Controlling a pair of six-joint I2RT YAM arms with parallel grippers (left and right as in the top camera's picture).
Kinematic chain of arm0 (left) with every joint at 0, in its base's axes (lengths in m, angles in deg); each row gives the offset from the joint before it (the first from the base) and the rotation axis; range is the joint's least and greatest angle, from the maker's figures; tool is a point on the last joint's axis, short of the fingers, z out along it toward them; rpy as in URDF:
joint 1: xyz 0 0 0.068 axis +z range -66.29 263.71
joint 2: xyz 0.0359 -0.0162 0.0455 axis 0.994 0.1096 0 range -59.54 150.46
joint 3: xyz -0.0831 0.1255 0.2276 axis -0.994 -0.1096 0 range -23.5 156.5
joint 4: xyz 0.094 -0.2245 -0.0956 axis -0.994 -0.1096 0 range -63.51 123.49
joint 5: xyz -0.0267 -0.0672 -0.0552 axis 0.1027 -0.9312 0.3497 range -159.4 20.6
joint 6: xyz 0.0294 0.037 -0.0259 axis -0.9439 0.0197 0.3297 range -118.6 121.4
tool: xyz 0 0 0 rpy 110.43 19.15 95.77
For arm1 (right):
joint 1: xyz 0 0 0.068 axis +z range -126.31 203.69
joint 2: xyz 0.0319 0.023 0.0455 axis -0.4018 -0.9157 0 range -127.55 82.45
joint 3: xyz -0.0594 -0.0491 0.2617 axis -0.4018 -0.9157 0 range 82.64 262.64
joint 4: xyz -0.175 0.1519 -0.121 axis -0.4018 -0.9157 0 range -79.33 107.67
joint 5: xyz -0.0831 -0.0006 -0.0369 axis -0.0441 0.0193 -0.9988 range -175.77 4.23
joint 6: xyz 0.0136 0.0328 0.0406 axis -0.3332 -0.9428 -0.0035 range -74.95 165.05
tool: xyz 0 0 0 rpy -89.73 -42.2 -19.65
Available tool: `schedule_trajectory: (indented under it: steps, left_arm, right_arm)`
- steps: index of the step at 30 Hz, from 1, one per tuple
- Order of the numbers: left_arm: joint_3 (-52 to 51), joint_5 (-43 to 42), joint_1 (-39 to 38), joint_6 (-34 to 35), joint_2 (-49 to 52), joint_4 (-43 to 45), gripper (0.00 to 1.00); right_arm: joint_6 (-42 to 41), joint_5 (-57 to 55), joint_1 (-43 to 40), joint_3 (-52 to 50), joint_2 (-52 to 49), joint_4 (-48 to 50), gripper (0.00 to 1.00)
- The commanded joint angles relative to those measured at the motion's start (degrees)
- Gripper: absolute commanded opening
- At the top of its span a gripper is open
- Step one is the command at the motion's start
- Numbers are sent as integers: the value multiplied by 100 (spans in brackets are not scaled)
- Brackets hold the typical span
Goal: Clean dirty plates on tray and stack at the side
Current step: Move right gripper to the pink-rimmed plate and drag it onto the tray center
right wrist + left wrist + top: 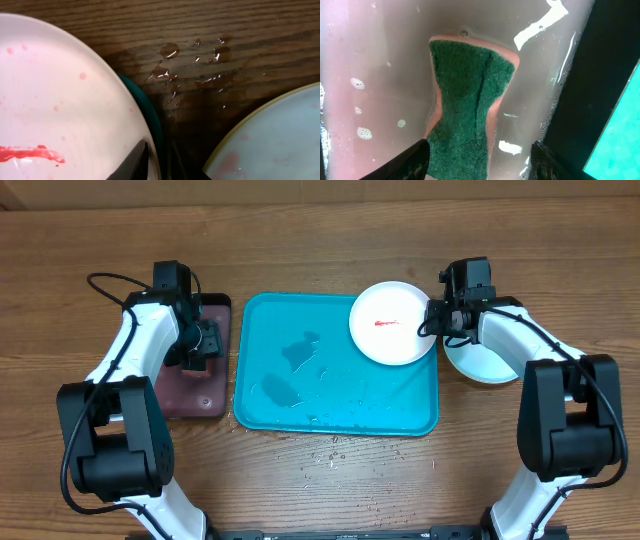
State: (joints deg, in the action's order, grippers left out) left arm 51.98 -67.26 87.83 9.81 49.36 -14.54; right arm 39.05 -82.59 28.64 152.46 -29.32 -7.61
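A brown wooden worktop (320, 220) is seen from above, with water drops (195, 60) scattered on it between the two plates. The turquoise tray (335, 395) lies at the middle, its floor wet.

The white plate (393, 323), marked with a red smear (30, 152), sits over the tray's far right corner and overhangs the rim. In the right wrist view it is cut off by the frame on the left and at the bottom. A second plate (487, 367), pale with a yellow-green rim, rests on the worktop just right of the tray. It is partly covered by the right arm in the overhead view, and whether another plate lies under it cannot be told.

The right arm is stretched forward with its wrist turned inward. The right end effector (437, 318) is set narrowly about the white plate's right edge. One finger (132, 162) is seen on the plate's upper face, while the other is just outside the rim.

The left arm is bent over the small black-rimmed tray (215, 405). The left end effector (479, 160) is held wide, pointing down, with only the tips of its fingers (412, 160) in view. A green-topped sponge (467, 105) lies between and ahead of them in cloudy, bubbly water; its near end is cut off by the frame.
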Motion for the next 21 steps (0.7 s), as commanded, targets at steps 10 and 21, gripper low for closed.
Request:
schedule_trajectory:
  steps: [10, 21]
  left_arm:
    - [111, -11, -39, -70, -138, 7, 66]
    - [111, -11, -39, -68, -138, 7, 66]
  right_arm:
    - [-52, 280, 46, 297, 704, -656, 4]
    - [-1056, 1106, 673, 289, 984, -1368, 4]
